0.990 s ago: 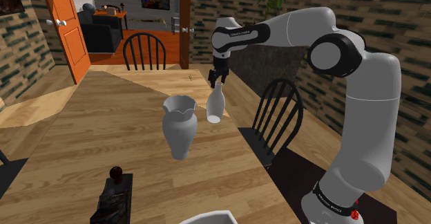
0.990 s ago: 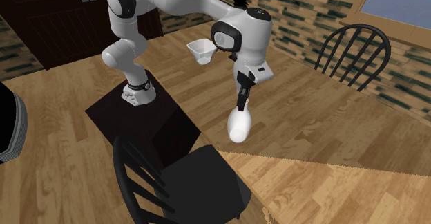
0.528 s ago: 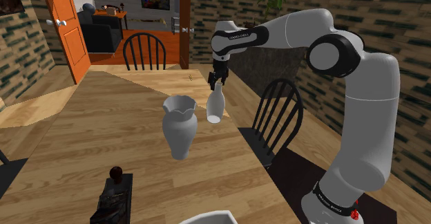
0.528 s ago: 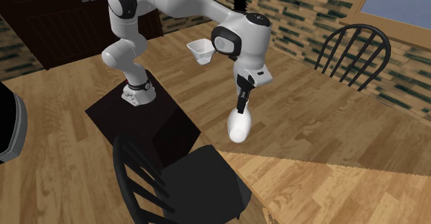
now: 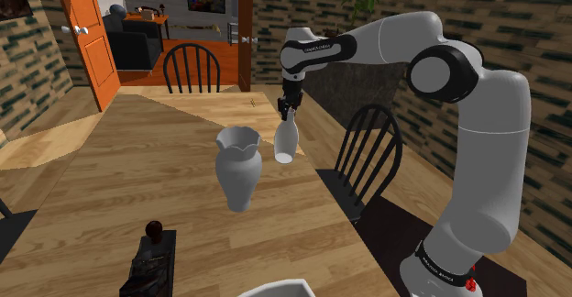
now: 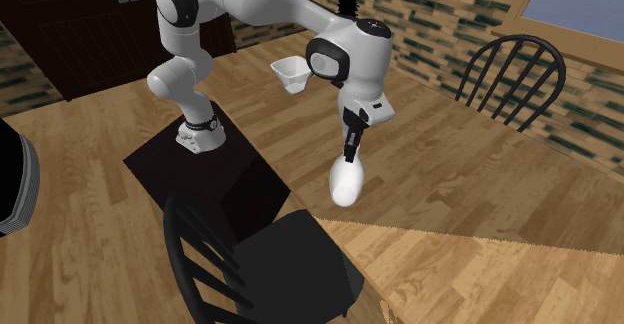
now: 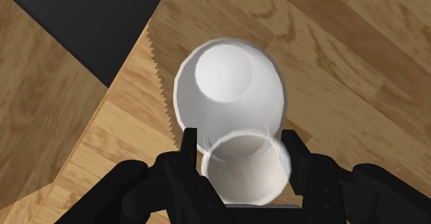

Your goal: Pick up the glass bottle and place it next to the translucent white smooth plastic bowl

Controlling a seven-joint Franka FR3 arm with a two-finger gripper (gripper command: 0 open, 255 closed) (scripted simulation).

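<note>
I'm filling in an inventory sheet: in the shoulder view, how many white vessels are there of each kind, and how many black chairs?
white bottle: 1
white vase: 1
white bowl: 1
black chairs: 3
total: 6

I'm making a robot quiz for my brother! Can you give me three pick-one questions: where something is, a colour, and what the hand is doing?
1. Where is the vase?
A. On the table, at the shoulder view's left of the bottle.
B. On a chair.
C. On the floor.
2. What colour is the bottle?
A. Green.
B. Red.
C. White.
3. What is the gripper doing?
A. Open above the vase.
B. Shut on the bottle's neck.
C. Shut on nothing.
Answers: 1 A, it stands on the tabletop beside the bottle. 2 C, it is plain white. 3 B, the wrist view shows both fingers clasping its neck.
</note>
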